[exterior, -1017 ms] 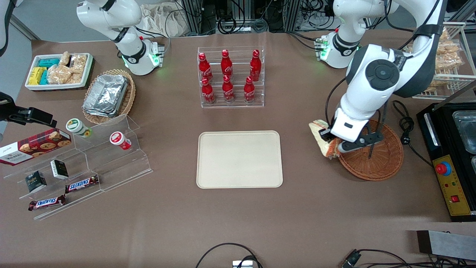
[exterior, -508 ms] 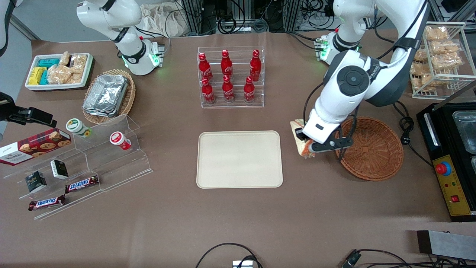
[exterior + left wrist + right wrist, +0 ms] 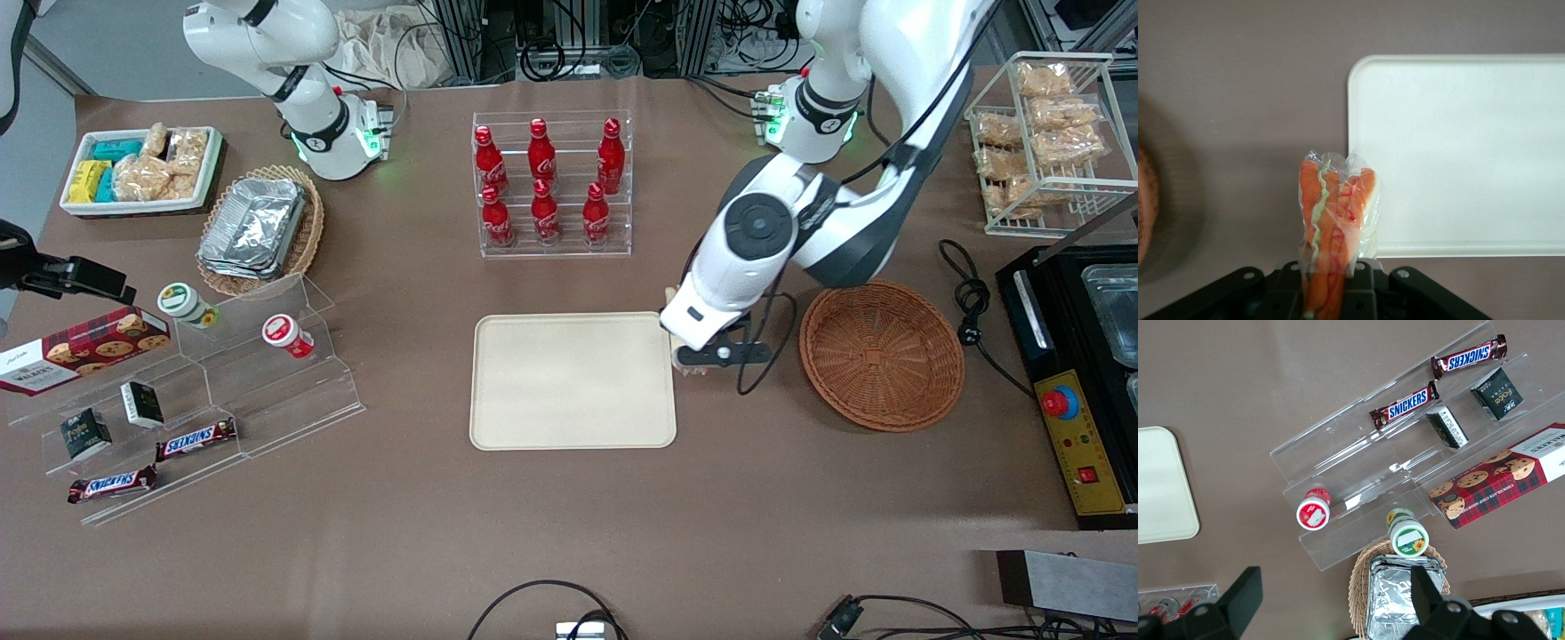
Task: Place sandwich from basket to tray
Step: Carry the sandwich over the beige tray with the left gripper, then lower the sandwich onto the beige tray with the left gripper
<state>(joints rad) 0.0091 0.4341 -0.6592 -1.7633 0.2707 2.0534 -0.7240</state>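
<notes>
Gripper [image 3: 702,356] of the left arm is seen closed on the wrapped sandwich [image 3: 1335,227], which is held upright between the jaws with its orange, red and green filling layers visible through clear film. In the front view the sandwich is almost wholly hidden under the wrist, and the gripper is placed just beside the edge of the cream-beige tray [image 3: 569,418] that faces the reddish-brown wicker basket [image 3: 889,391]. The basket is seen without the sandwich, so the pick-up and lift-out are judged to be done. Nothing is seen on the tray, so the carry over it, the lowering and the release are judged to be left; in the wrist view the sandwich appears partly against bare table and partly over the tray rim. As for writing, "SNICKERS" can be read on two brown bars [image 3: 1405,405] lying on the clear acrylic stepped stand [image 3: 267,391], and "Walkers" is partly legible on the red tartan cookie box [image 3: 1511,483]. A word on the small dark packets [image 3: 1498,395] seems to be "Force" or similar, but it cannot be made out with certainty. White script like the Coca-Cola mark is seen on the red bottles [image 3: 545,178] in the clear rack, though it is too small to be read properly.
</notes>
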